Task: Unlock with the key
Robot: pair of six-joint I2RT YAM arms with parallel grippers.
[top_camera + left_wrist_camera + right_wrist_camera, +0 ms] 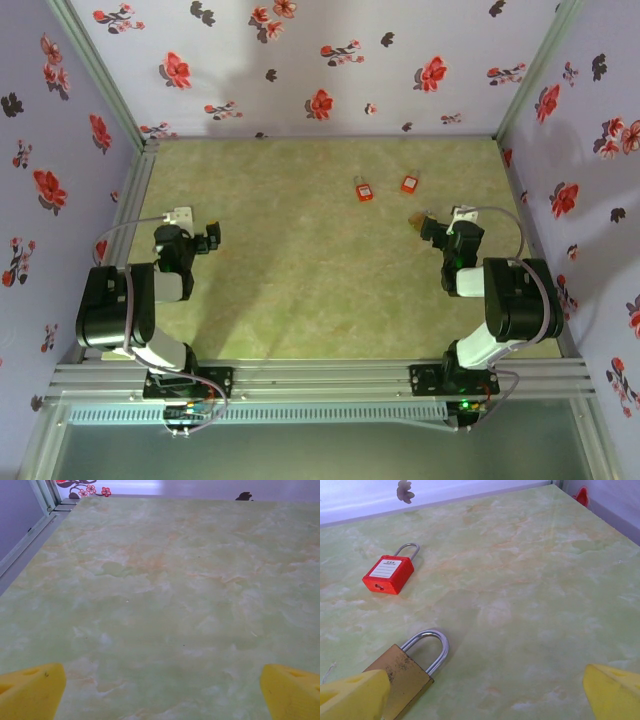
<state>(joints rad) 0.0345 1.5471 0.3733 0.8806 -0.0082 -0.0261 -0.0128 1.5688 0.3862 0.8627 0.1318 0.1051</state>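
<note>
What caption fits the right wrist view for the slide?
Open right tool over a green marbled table, brass padlock beside one finger, red padlock farther off.

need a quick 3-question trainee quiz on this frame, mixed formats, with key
1. True or false: the jaws of the left gripper and the right gripper both stand open.
2. In the top view, how many red padlocks lie on the table? A) one B) two C) four
3. Fill in: in the right wrist view, the nearest padlock has a ____-coloured body.

Key: 1 true; 2 B; 3 brass.
</note>
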